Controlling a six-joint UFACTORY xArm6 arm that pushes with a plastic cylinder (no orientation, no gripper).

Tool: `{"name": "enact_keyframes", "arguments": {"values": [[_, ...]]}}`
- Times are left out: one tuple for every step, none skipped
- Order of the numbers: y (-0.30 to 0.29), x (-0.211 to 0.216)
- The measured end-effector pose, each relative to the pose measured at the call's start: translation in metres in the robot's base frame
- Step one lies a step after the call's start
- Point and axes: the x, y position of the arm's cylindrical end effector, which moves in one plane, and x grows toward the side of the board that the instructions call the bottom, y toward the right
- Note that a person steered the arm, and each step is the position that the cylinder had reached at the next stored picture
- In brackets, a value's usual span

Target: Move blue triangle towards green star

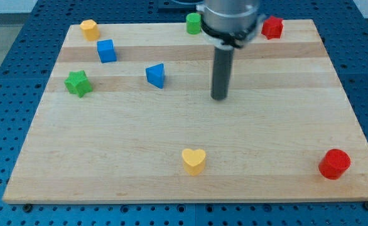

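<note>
Blue triangle (pixel 156 75) left of tool tip (pixel 219 97), apart; green star (pixel 78 83) farther left.

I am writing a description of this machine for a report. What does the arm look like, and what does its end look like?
Only the lowest part of the arm shows, at the view's top: a round, grey metal housing with a darker ring beneath it. From it hangs a straight, dark grey rod, smooth and round. My tip is its plain blunt end. No cables, markings or labels can be seen.

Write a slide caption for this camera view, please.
My tip rests right of the blue triangle; the green star waits further left.
</note>
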Motion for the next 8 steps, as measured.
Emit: {"name": "enact_keyframes", "arguments": {"values": [[-0.025,-0.035],[-0.043,-0.056],[-0.067,-0.066],[-0.081,-0.066],[-0.097,-0.057],[-0.112,-0.04],[-0.124,-0.028],[-0.138,-0.056]]}}
